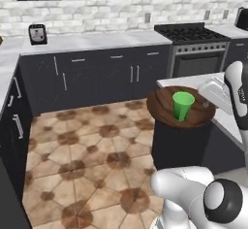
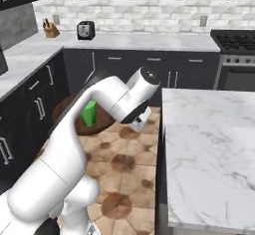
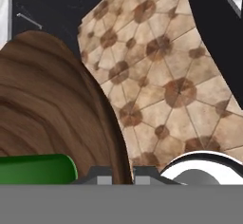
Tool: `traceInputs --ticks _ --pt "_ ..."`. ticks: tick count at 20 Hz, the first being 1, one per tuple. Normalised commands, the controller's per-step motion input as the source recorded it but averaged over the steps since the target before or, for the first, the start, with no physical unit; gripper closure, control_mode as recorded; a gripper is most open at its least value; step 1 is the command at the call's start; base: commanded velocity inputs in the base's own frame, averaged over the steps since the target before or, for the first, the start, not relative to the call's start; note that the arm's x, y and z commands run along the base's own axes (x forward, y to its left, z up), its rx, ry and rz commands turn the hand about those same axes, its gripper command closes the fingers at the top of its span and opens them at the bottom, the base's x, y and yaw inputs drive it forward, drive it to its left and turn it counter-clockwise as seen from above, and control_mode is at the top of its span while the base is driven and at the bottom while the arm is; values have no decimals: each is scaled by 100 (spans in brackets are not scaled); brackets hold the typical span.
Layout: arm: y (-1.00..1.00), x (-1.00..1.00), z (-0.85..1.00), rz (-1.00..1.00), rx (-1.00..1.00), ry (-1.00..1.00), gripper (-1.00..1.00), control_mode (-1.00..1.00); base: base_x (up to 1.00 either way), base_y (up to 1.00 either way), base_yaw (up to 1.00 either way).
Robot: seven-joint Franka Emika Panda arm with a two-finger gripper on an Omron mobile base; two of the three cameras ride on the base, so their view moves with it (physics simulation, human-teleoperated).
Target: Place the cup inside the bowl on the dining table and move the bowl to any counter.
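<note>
End effector: fingertips close together at the bowl's rim, gripping it.
Bowl: wooden, held in the air over the floor.
Cup: green, upright inside the bowl.

Green cup upright inside brown wooden bowl, off the dining table
</note>
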Motion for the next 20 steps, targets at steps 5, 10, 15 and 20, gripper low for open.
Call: traceInputs --ticks 5,10,15,20 --pt "0 0 0 0 0 0 100 100 74 44 -8" --pt "0 0 0 0 0 0 100 100 75 44 -8" --pt "0 0 0 0 0 0 100 100 80 39 -8" --pt "0 0 0 0 0 0 100 100 86 34 -8"
